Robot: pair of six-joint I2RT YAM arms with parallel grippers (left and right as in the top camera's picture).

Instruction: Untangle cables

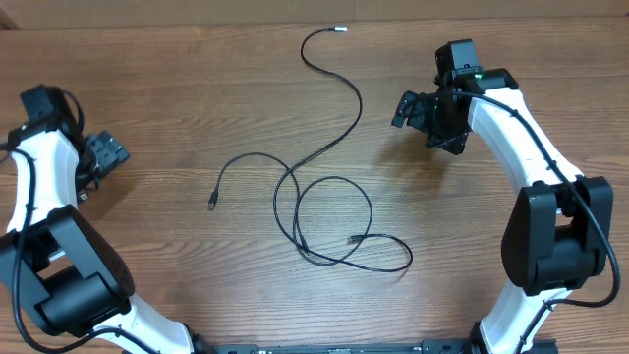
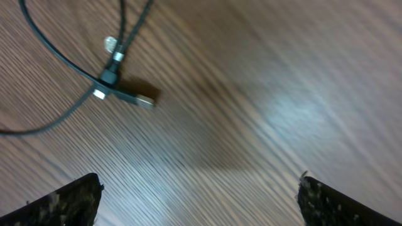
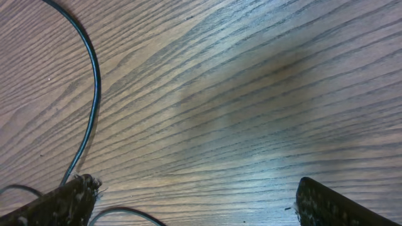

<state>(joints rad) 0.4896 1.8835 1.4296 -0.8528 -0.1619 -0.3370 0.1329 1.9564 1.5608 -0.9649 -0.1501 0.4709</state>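
Note:
Thin black cables [image 1: 335,218] lie in loose overlapping loops at the table's middle. One strand runs up to a silvery-tipped end [image 1: 339,29]; another arcs left to a small plug [image 1: 212,205]. My left gripper [image 1: 106,155] hangs open at the far left, apart from the loops. In the blurred left wrist view its open jaws [image 2: 198,201] hold nothing, and a silver-tipped plug [image 2: 119,91] with crossing cords lies ahead at upper left. My right gripper [image 1: 421,120] is open to the right of the long strand. A cable arc [image 3: 94,81] passes by its left finger [image 3: 63,204].
Bare wooden tabletop [image 1: 177,88] surrounds the cables. Both arm bases stand at the near corners, with thick black arm wires along the right arm [image 1: 536,138].

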